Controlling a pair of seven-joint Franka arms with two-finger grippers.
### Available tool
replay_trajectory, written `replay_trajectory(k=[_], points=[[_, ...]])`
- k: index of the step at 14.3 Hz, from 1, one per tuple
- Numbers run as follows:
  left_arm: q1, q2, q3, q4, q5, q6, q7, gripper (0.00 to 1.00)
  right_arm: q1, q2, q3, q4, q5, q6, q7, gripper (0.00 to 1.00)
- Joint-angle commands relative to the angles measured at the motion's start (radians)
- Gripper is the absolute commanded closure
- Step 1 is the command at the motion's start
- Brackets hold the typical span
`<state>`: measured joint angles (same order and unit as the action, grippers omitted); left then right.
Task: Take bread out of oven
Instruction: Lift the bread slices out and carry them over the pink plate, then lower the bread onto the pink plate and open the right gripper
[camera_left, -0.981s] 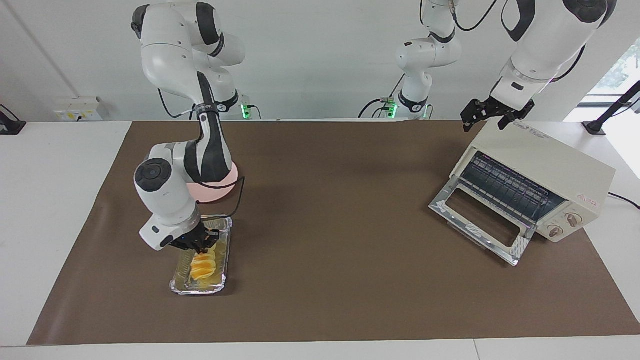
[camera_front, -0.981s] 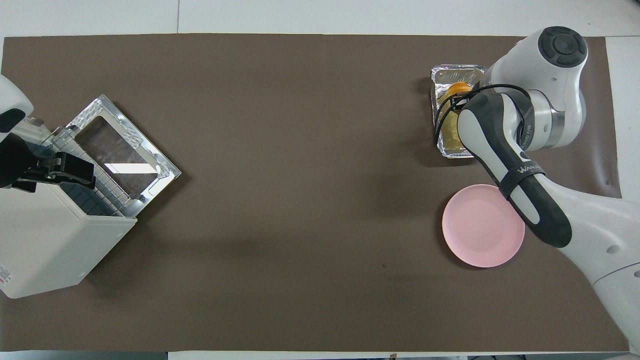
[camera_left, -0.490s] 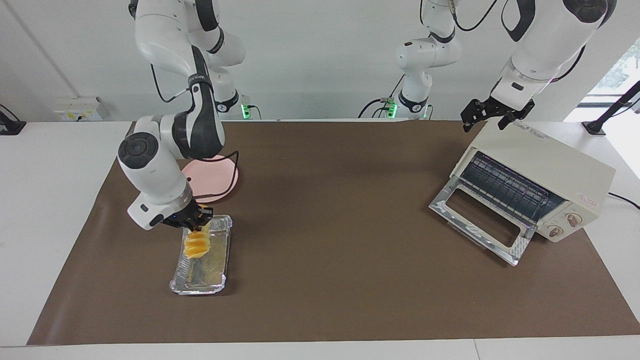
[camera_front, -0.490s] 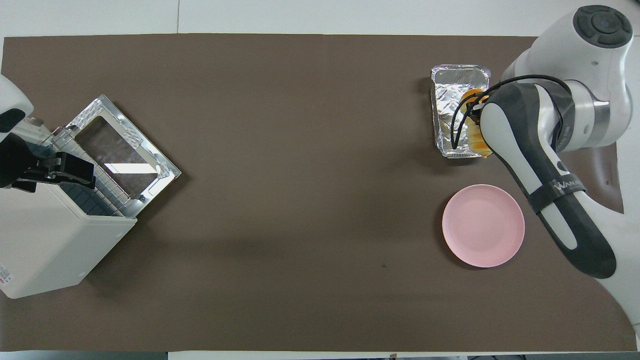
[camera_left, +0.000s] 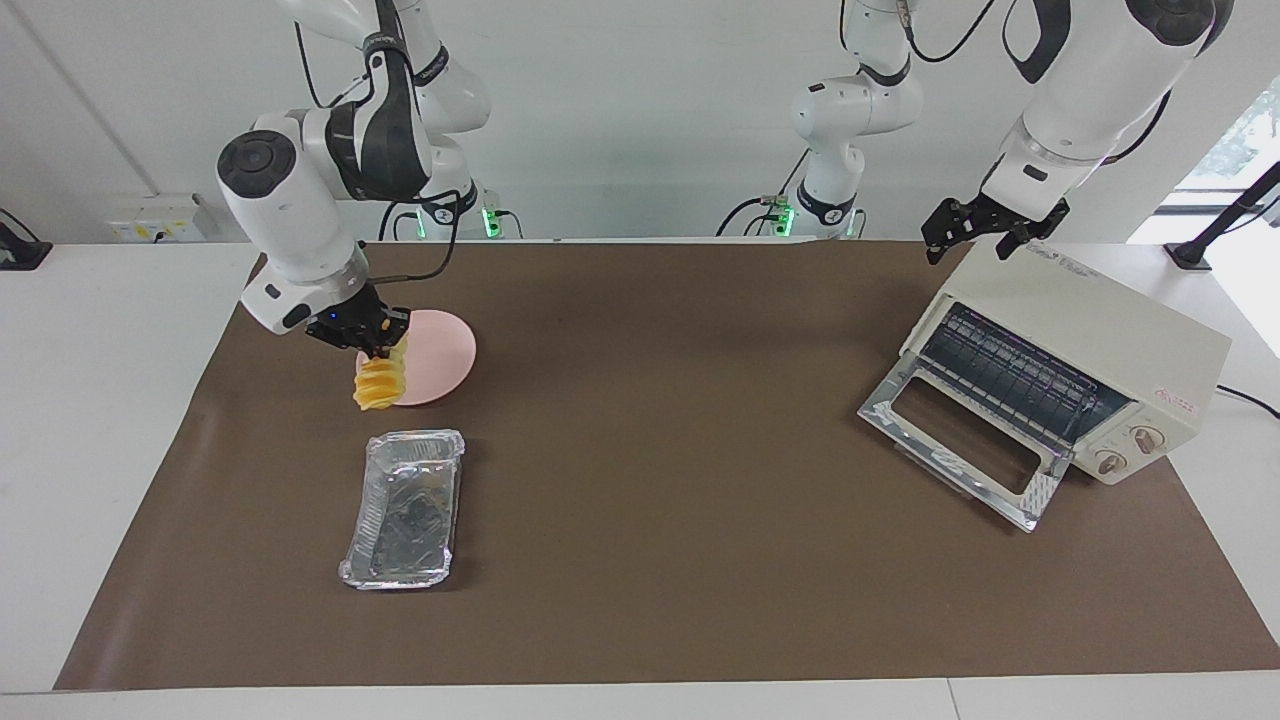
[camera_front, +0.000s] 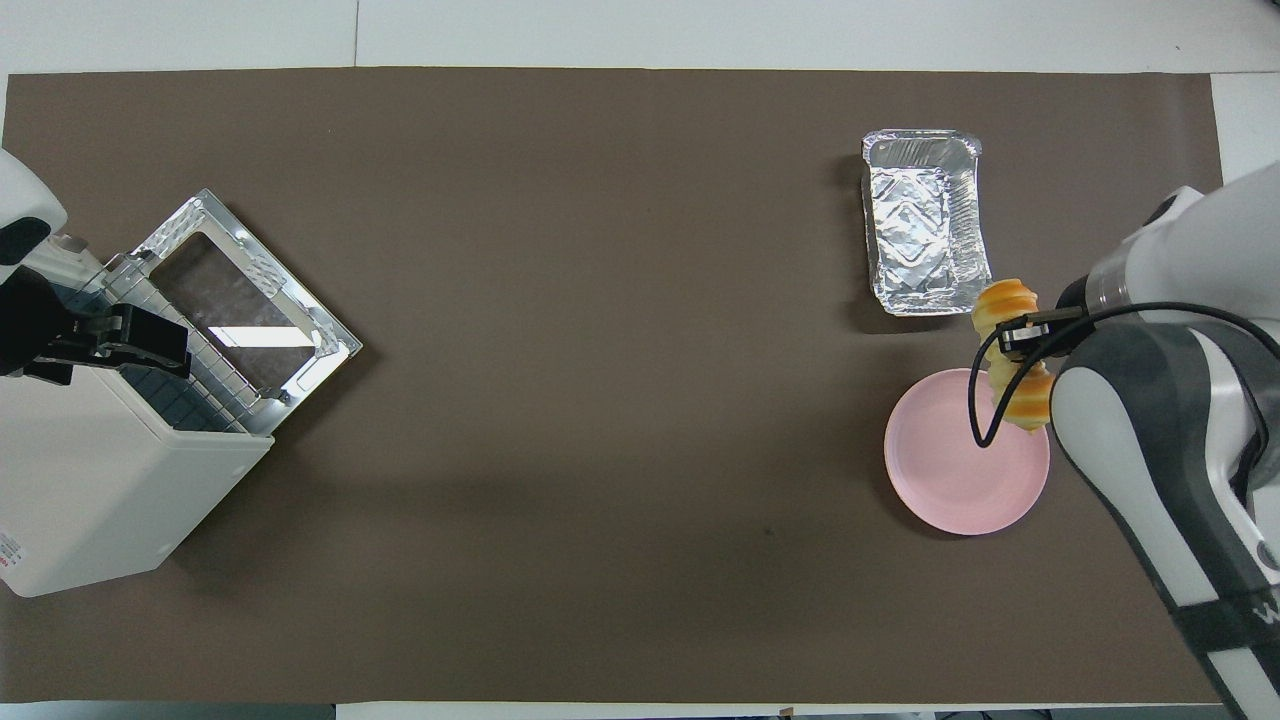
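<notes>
Facing view
Right claw (camera_left: 378, 345): we see it clamped on the bread (camera_left: 380, 385), which hangs over the plate's (camera_left: 440, 350) edge.
Tray (camera_left: 405, 508): on the worktop, farther from the robots than the plate.
Left claw (camera_left: 985, 228): spread wide over the oven (camera_left: 1090, 335), holding nothing.

Overhead view
Bread (camera_front: 1005, 305): we find it above the plate rim (camera_front: 940, 490).
Oven (camera_front: 110, 490): door down.

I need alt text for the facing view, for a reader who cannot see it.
The right gripper holds the bread in the air over the edge of a pink plate, beside an empty foil tray. The left gripper waits, open, over the oven, whose door is down.
</notes>
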<state>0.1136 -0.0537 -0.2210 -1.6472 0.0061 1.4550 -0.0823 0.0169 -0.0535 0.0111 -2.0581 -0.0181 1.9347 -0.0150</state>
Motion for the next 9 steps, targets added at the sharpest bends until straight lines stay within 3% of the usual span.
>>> replay_trajectory(k=[1, 4, 9], points=[[0.02, -0.031, -0.011, -0.031, -0.005, 0.015, 0.007, 0.0, -0.031, -0.187, 0.009, -0.307, 0.035, 0.179, -0.051, 1.0], [0.02, -0.031, -0.011, -0.031, -0.005, 0.015, 0.007, 0.0, -0.02, -0.226, 0.009, -0.434, 0.035, 0.314, -0.045, 1.0], [0.02, -0.031, -0.011, -0.031, -0.005, 0.015, 0.007, 0.0, -0.015, -0.163, 0.01, -0.519, 0.035, 0.499, -0.039, 1.0]])
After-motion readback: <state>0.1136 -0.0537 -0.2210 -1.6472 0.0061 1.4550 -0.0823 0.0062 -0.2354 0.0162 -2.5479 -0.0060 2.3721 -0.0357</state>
